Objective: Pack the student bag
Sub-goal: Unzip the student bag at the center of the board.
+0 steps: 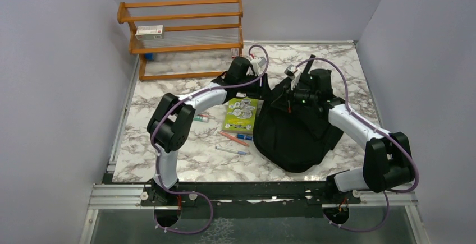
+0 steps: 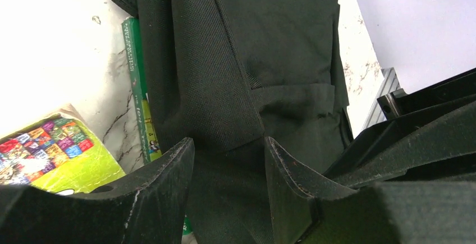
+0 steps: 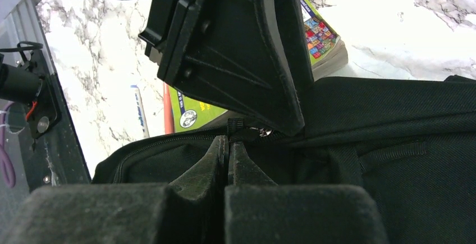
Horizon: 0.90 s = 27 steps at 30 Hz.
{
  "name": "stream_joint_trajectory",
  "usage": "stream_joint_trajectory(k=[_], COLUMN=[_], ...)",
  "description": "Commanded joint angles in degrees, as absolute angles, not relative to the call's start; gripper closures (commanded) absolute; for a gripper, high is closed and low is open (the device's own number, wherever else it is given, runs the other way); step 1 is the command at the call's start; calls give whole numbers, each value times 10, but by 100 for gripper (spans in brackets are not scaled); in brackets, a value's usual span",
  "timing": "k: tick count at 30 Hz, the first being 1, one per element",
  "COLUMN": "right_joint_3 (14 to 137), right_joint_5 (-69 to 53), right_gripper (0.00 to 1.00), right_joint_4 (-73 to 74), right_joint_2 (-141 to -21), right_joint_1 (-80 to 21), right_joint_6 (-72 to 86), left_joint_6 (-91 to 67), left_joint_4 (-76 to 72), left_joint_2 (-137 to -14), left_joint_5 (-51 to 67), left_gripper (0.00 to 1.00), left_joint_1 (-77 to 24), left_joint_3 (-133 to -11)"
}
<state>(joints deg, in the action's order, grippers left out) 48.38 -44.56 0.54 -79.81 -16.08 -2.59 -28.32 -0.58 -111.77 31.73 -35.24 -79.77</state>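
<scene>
The student bag, a big black backpack, lies on the marble table right of centre. My left gripper is at the bag's upper left edge. In the left wrist view a thick fold of the bag's black fabric fills the gap between its fingers, and it is still closing on the bag. My right gripper is shut at the bag's top, and the black zipper pull sits right at its tips on the zipper line. The left gripper's body hangs just above it.
A green picture book lies left of the bag, with another colourful book beside it. Pens and a small marker lie in front of the books. A wooden shelf holding a small box stands at the back left.
</scene>
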Motion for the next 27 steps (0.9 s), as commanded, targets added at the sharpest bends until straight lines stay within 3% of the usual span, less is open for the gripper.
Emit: stream_joint_trajectory(k=[1,4,11,27], right_joint_3=[483,487,501,554], right_joint_5=[-461,-462,-457,-452], right_gripper=[99,99,99,99], right_joint_4=[-1,-1,41,144], right_joint_2=[-780,-778,-777,-755], right_joint_1=[-163,-163,-165,-213], right_joint_6=[-32,-31,-26,-27], left_joint_6=[-275,-269,-249,-200], left_joint_4=[21,28,48,161], left_joint_2=[-1140,-1147,-1159,-1254], left_joint_5=[325,323,313,290], left_gripper=[51,62,100,100], left_joint_1=[-367,-368,-366,-339], left_joint_3=[-822,-829,-849,-1099])
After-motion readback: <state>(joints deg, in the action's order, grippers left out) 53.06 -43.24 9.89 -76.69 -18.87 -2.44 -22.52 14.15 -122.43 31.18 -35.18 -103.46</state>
